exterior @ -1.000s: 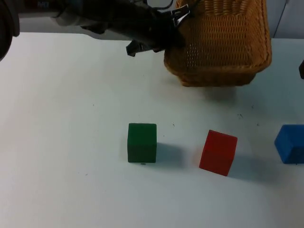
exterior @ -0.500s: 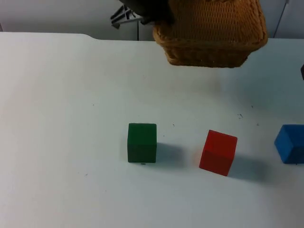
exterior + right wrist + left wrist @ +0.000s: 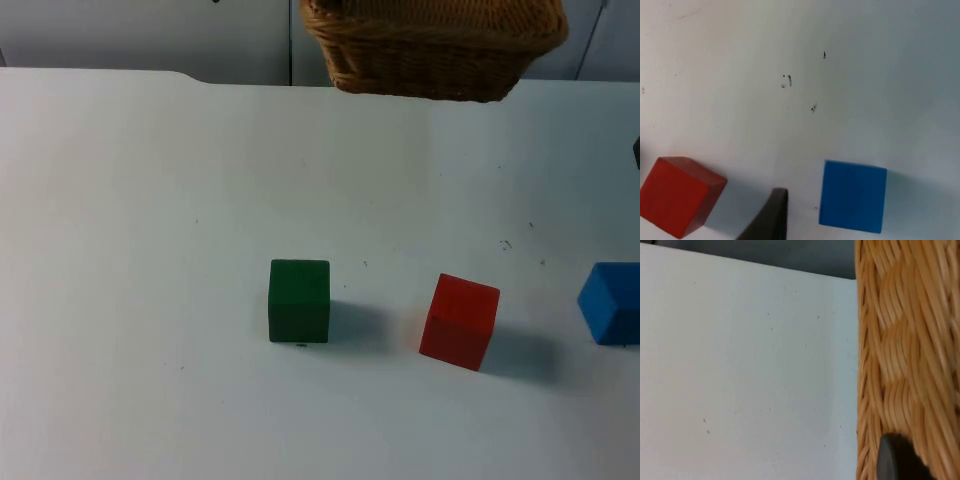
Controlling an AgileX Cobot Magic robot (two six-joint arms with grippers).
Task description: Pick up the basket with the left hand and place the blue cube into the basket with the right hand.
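Observation:
The woven wicker basket (image 3: 430, 45) hangs in the air above the far side of the table, with its shadow faint on the white top. My left gripper (image 3: 912, 465) is shut on the basket's wall (image 3: 910, 350), one black fingertip (image 3: 892, 457) pressing on the outside of the weave. The blue cube (image 3: 610, 302) rests on the table at the right edge. My right gripper (image 3: 771, 215) waits above the table, just beside the blue cube (image 3: 852, 196), between it and the red cube.
A red cube (image 3: 459, 321) stands left of the blue one, also seen as the red cube (image 3: 680, 195). A green cube (image 3: 299, 300) sits near the middle. The table (image 3: 120, 250) ends at the grey partition behind.
The basket has risen and drifted toward the far edge, carried by my left arm, which has left the top view. The cubes and the right arm have stayed put.

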